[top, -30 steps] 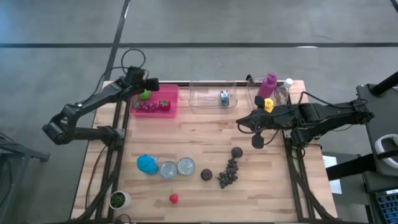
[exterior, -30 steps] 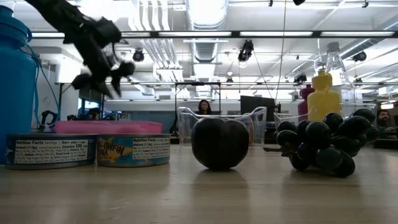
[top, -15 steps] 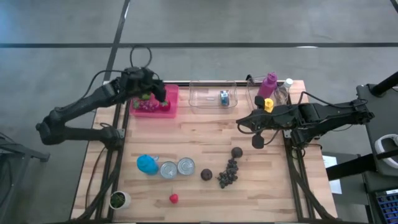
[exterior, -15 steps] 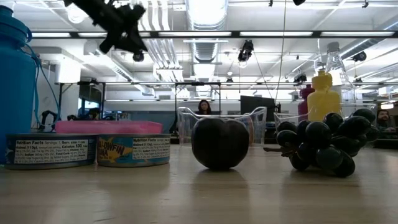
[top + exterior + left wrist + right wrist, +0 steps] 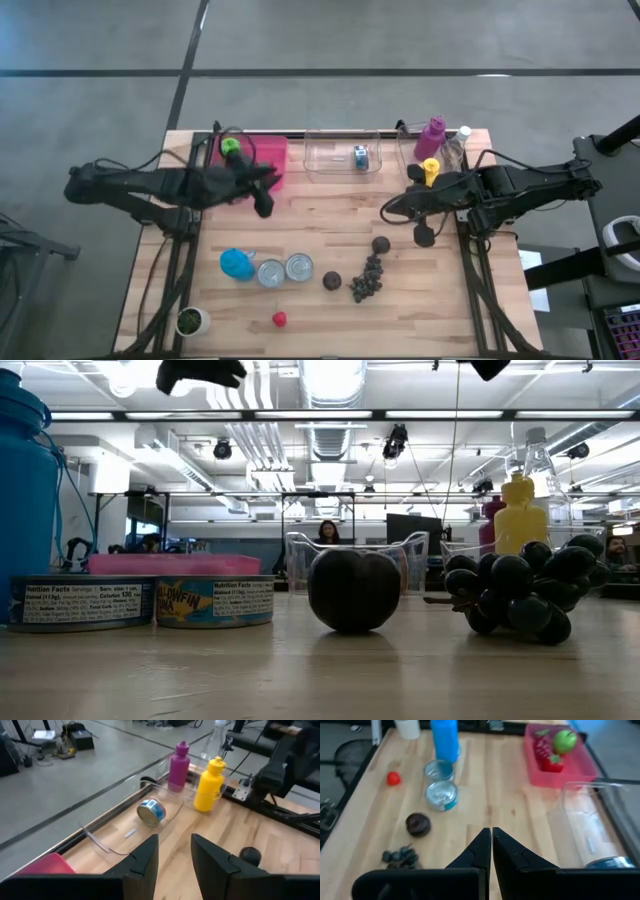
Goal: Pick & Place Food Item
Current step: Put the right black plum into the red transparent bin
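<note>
While the pink bin point(image 5: 262, 152) at upper left of the high view already held an apple point(image 5: 231, 146), the left hand point(image 5: 264, 207) hung spread and empty below it, the right hand point(image 5: 424, 238) pressed together mid-right, and plums point(image 5: 332, 281), grapes point(image 5: 366, 277) stayed on the surface point(image 5: 330, 215).

My food lies in two lots: a green apple point(image 5: 231, 146), red strawberry point(image 5: 551, 763) and dark red grapes point(image 5: 540, 747) in the pink tray point(image 5: 275, 158), and two dark plums point(image 5: 332, 281), black grapes point(image 5: 367, 279) and a small tomato point(image 5: 280, 319) loose on the worktop point(image 5: 330, 220).
</note>
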Robot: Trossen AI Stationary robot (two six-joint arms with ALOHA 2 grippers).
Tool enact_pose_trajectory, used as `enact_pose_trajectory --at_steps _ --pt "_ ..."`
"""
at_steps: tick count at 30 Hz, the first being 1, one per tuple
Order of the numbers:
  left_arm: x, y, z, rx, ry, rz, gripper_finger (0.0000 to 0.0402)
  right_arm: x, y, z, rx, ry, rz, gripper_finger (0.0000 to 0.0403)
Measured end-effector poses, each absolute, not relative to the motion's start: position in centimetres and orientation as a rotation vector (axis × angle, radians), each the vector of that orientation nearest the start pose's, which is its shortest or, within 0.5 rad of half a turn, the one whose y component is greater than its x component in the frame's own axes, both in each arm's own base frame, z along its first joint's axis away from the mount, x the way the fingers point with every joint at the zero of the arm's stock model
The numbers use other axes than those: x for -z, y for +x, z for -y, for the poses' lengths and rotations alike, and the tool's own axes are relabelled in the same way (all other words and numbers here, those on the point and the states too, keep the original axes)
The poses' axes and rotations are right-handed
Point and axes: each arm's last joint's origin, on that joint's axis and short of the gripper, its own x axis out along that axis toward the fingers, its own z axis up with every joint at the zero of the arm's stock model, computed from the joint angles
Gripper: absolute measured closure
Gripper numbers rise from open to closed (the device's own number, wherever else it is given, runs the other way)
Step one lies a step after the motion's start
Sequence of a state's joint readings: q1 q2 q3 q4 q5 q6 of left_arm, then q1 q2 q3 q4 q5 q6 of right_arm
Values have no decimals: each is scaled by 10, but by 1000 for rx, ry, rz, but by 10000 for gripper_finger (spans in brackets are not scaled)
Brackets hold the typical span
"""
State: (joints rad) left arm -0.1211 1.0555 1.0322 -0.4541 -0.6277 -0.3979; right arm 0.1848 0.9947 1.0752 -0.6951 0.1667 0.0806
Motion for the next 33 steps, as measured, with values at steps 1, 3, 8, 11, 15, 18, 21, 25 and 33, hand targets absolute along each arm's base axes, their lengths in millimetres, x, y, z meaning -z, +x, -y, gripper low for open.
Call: enact_pose_trajectory --at_steps 1,3,8,11,15,18,21,25,33 --pt "-344 218 15 -580 -202 -333 284 -348 191 -31 -7 -28 -616 390" --pt "-342 219 25 -584 -183 -333 284 -348 191 -32 -44 -17 -623 390" --pt "-338 223 33 -603 -149 -335 284 -345 195 -35 -88 62 -643 390" --pt "-338 223 33 -598 -113 -345 284 -341 202 -35 -54 129 -669 390" --pt "-339 223 33 -585 -63 -361 284 -332 213 -38 -29 178 -710 390" --pt "-344 223 33 -569 -33 -362 284 -325 223 -40 -12 234 -735 390" --pt "-347 223 34 -541 0 -369 284 -318 231 -42 -5 288 -765 390" --pt "-351 222 33 -534 32 -366 284 -311 238 -44 6 382 -812 390" --pt "-355 216 32 -510 33 -358 284 -304 242 -45 17 433 -862 390"
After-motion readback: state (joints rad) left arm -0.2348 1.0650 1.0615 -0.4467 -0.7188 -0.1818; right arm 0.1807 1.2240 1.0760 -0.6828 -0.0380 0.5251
